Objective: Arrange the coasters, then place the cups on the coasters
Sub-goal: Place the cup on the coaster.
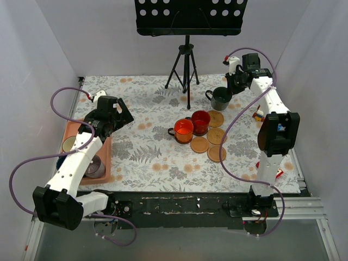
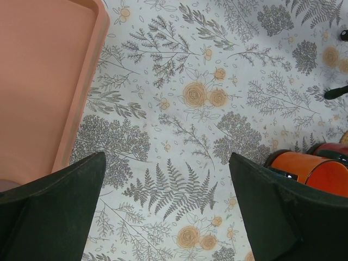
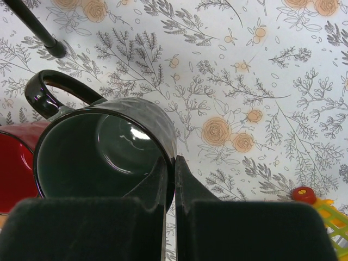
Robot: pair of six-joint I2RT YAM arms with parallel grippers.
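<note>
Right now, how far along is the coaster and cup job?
Done: coasters clustered mid-table, orange cup and red cup standing there. In hand: right tool pinches the dark green cup by its rim. Remaining: four coasters bare, three cups in the tray; left tool open, empty.

White walls point(image 1: 109, 49) surround a floral tablecloth point(image 1: 141, 163) and black music stand point(image 1: 190, 16).

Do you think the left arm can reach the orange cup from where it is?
Probably yes. Its fingers are wide open, and only bare tablecloth lies between them and the orange cup. The red cup sits close on its far side, though.
</note>
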